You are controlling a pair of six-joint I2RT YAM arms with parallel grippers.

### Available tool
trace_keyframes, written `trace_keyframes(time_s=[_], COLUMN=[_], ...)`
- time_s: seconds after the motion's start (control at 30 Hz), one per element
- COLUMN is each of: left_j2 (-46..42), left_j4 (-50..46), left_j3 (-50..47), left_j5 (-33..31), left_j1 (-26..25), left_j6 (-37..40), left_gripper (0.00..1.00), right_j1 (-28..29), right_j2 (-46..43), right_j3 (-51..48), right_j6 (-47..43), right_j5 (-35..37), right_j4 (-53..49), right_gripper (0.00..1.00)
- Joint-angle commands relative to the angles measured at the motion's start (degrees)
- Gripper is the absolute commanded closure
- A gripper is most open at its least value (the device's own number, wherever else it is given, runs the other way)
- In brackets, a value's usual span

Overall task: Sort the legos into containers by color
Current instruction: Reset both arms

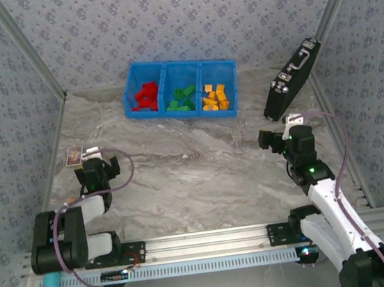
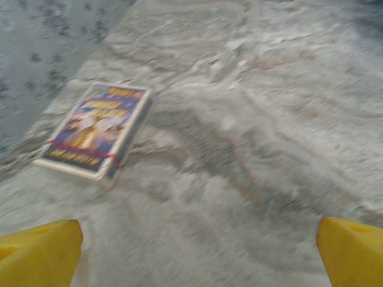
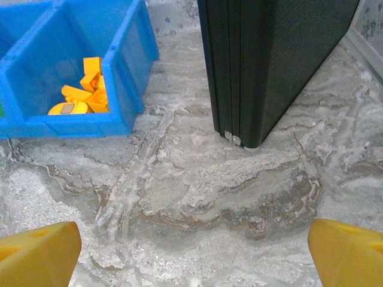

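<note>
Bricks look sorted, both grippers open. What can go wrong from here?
1. The black case stands on a narrow end right ahead of the open right gripper. A forward move might clip it and tip it toward the blue bin.
2. The small printed card box lies close ahead of the open left gripper, so a sweep there would likely shove it.

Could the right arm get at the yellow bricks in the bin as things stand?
Probably yes. The right arm has its jaws open, bare table lies between them and the blue bin, and the yellow bricks sit in its open-topped end compartment. The black case stands off to one side.
</note>
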Motion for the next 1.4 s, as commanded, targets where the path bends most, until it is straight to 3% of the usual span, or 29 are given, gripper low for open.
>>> trace_keyframes(time_s=[0.0,0.1,0.13,0.17,0.2,0.27,0.3,0.53,0.63,0.7,0.73,0.87,0.93,0.97,1.0,1.03,1.1,1.13,1.37], left_j2=[6.3,15.0,11.8,12.0,14.2,12.6,13.7,13.0,13.1,13.1,13.1,13.1,13.1,13.1,13.1,13.1,13.1,13.1,13.1], left_j4=[15.2,26.6,16.2,13.2,16.9,7.1,11.7,9.3,9.2,9.4,9.5,9.5,9.4,9.5,9.5,9.5,9.5,9.5,9.5], left_j3=[2.4,2.3,4.5,6.0,6.3,9.7,8.6,9.1,9.2,9.1,9.1,9.1,9.1,9.1,9.1,9.1,9.1,9.1,9.1], left_j5=[9.5,9.8,10.0,10.0,9.8,10.9,12.4,12.3,12.3,12.3,12.3,12.2,12.2,12.3,12.2,12.3,12.3,12.2,12.3], left_j1=[-0.4,-1.5,-1.2,-0.8,-0.8,-0.3,0.5,0.6,0.6,0.5,0.5,0.5,0.5,0.5,0.5,0.5,0.5,0.5,0.5], left_j6=[1.1,3.0,2.2,1.9,2.1,1.3,1.2,1.1,1.1,1.1,1.1,1.1,1.1,1.1,1.1,1.1,1.1,1.1,1.1], left_gripper=[0.0,0.0,0.0,0.0,0.0,0.0,0.0,0.0,0.0,0.0,0.0,0.0,0.0,0.0,0.0,0.0,0.0,0.0,0.0], right_j1=[0.9,1.5,1.7,1.7,1.8,1.8,1.7,-1.7,-2.1,-4.4,-5.3,-11.7,-9.4,-9.1,-8.6,-8.3,-9.1,-9.2,-9.2], right_j2=[-0.8,0.2,0.8,1.4,2.1,4.6,6.7,29.7,37.1,41.9,42.6,43.4,43.8,45.8,45.7,44.0,45.4,44.4,44.6], right_j3=[-0.8,-1.0,-1.4,-1.8,-2.6,-5.7,-7.3,-8.8,-4.0,-0.3,1.7,-0.4,-4.3,-7.7,-8.3,-6.0,-6.2,-5.4,-5.5], right_j6=[0.8,0.3,0.0,-0.6,-1.9,-6.0,-9.0,-20.7,-20.5,-18.7,-16.9,-12.8,-14.5,-14.2,-14.6,-15.3,-14.3,-14.2,-13.9], right_j5=[1.0,2.5,3.2,3.7,4.6,6.3,6.8,3.8,2.6,-2.0,-1.4,-10.4,-6.4,-5.8,-5.1,-5.1,-5.6,-5.7,-5.2], right_j4=[3.6,4.3,4.9,5.7,7.5,14.2,18.7,41.1,43.0,41.6,37.5,42.7,48.5,58.1,59.1,51.8,55.0,51.1,52.3], right_gripper=[0.01,0.01,0.01,0.01,0.01,0.01,0.01,0.01,0.01,0.01,0.01,0.0,0.01,0.01,0.01,0.01,0.01,0.01,0.0])
